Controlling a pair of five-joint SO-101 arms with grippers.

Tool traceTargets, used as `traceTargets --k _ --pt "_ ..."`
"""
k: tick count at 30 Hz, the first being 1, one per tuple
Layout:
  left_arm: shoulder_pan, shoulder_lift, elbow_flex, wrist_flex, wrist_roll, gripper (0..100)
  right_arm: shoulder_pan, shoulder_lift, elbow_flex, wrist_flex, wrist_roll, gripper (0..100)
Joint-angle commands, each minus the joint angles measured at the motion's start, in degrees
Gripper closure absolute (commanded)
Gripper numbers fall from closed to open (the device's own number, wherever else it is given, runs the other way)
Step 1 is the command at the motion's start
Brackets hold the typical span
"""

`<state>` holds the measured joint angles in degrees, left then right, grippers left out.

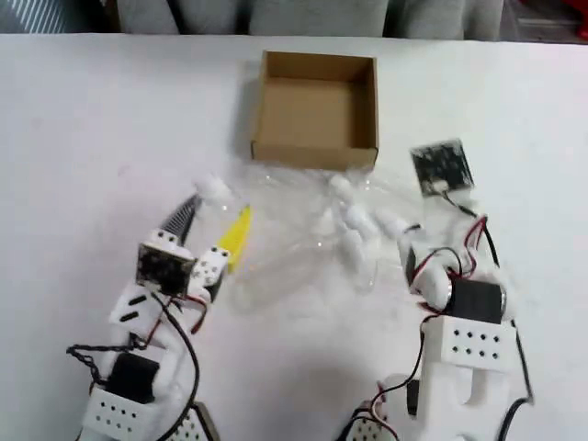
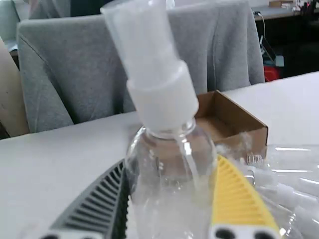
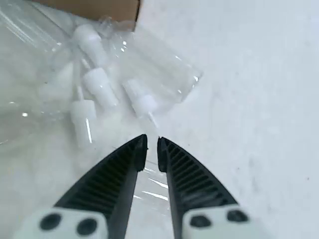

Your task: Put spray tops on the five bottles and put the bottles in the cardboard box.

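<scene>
**Left gripper gripping a capped bottle; right gripper all but closed at the pile**

Your left gripper [image 2: 172, 168] is clamping a clear bottle [image 2: 164, 199] between its grey and yellow fingers, and a white spray top [image 2: 155, 74] is sitting on the bottle's neck. Your right gripper [image 3: 152, 143] is hanging just above the white table [image 1: 83, 110] with only a thin slit between its tips, gripping nothing. Loose spray tops [image 3: 94, 87] and clear bottles [image 1: 294, 262] are lying jumbled just in front of the open cardboard box [image 1: 312, 154]. Grey upholstered chairs [image 2: 75, 74] are standing behind the table's far edge.
</scene>
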<state>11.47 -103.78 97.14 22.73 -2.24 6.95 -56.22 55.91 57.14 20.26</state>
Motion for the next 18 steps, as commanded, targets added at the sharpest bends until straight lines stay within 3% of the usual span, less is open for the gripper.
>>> traceTargets --k 1,5,9,18 --pt "-2.24 -1.01 -2.46 -6.86 -0.26 98 5.67 -2.15 8.53 -9.63 -4.84 98.2" --pt "-2.33 -0.66 -3.25 -15.74 -0.26 98 8.13 -3.56 14.86 -15.43 -9.49 98.1" --pt "-2.24 1.98 -8.62 -16.79 -0.26 98 8.75 -4.00 18.46 -18.77 -9.76 98.1" --pt "-1.80 38.20 -36.92 -17.32 -0.26 98 8.75 -3.91 20.31 -20.97 -9.76 98.1"
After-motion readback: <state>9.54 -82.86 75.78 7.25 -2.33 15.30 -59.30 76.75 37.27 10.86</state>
